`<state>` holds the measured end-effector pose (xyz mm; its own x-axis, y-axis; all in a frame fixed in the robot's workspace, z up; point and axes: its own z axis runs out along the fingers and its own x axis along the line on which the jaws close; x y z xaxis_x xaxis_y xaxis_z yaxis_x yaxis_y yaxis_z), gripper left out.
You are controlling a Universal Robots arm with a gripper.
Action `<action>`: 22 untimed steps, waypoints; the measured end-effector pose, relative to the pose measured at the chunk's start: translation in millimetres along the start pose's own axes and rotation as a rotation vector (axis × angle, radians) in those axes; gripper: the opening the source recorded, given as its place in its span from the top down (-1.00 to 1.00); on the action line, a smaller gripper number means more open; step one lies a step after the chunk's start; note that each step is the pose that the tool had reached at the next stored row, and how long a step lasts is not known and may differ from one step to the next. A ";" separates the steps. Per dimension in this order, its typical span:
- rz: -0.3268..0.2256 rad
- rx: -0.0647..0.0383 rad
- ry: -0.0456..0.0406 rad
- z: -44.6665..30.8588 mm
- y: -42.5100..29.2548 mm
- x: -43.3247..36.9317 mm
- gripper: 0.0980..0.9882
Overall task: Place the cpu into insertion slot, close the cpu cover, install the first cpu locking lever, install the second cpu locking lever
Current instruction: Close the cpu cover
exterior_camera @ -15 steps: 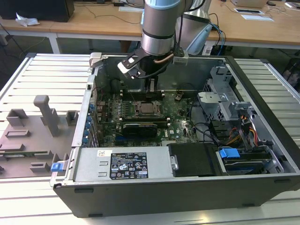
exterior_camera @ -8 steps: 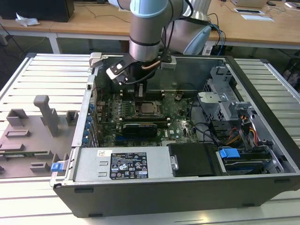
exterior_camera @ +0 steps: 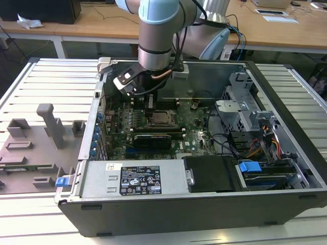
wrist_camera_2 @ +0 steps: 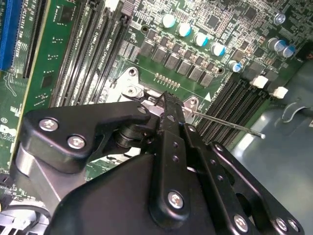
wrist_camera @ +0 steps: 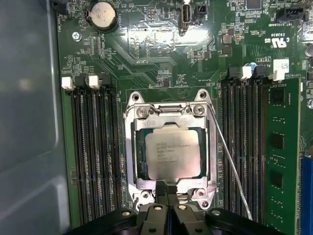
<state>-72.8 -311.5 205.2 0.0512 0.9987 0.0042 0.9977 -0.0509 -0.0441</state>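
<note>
In the first wrist view the cpu (wrist_camera: 172, 154) lies flat in the insertion slot (wrist_camera: 168, 110), its silver top showing through the window of the cpu cover (wrist_camera: 131, 147), which is folded down over it. A thin wire locking lever (wrist_camera: 230, 161) stands out at an angle from one side of the socket, unlatched; the second wrist view shows the same lever (wrist_camera_2: 225, 125). My gripper (wrist_camera: 167, 190) is shut, its fingertips together at the cover's edge. Its tip (wrist_camera_2: 165, 100) sits over the middle of the socket's near edge. In the exterior view the gripper (exterior_camera: 151, 107) hangs just left of the cpu (exterior_camera: 162, 120).
Long black memory slots (wrist_camera: 93, 147) flank the socket on both sides, with a green memory card (wrist_camera: 281, 156) beyond. A coin battery (wrist_camera: 101, 13) and the grey case wall (wrist_camera: 24, 122) are close. A power supply (exterior_camera: 138, 178) and drive cage (exterior_camera: 245, 112) crowd the open case.
</note>
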 end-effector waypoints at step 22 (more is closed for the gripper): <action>0.000 0.002 -0.0014 -57.5 34.2 1.8 0.98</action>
<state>-36.0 -311.8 261.2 0.0510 0.9987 0.0028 0.9976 -0.0508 -0.0465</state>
